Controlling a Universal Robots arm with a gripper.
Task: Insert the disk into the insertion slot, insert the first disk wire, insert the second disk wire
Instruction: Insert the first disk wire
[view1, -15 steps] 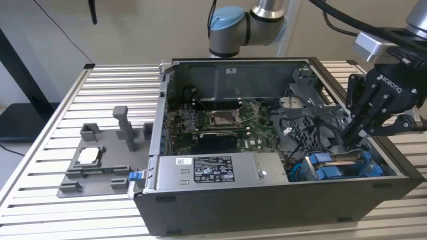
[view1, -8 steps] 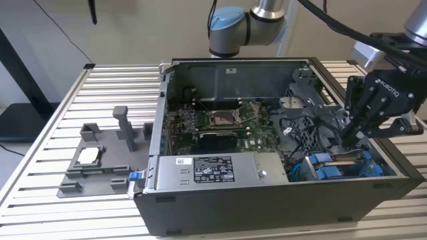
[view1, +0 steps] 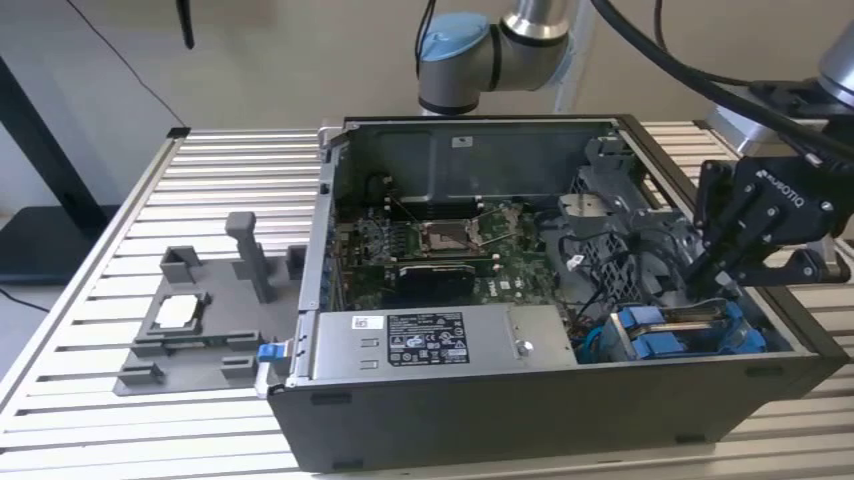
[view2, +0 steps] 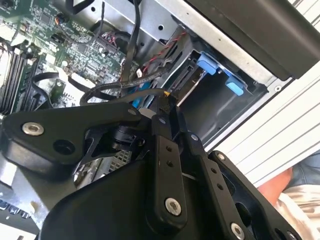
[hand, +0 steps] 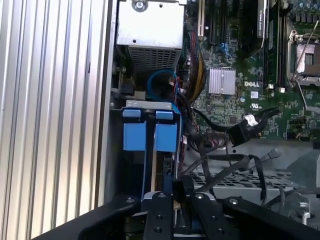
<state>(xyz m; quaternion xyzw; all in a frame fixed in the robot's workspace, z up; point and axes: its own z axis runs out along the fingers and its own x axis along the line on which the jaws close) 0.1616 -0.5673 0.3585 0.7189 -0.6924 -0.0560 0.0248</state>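
The slatted table (view1: 227, 180) carries the open black case (view1: 534, 420), and the work is in its corner at the exterior view's lower right. The slot (view2: 180, 50) is there, against the case wall, with the disk (hand: 150, 135) already sitting in it and its two blue tabs showing.

The gripper (view1: 710, 290) hangs directly over that bay, reaching down into the case. In the first wrist view the disk's long axis runs from the blue tabs straight toward the gripper (hand: 174, 182). So I'd judge the tabs point away from it and the nearer end is the one it is working at, just beside its tips.

The fingers (view2: 162, 150) are drawn together at the tip. Something small may be pinched there, but I cannot tell what.

A black plug (hand: 239, 134) on a loose cable lies over the motherboard (view1: 441, 250), well apart from the disk.
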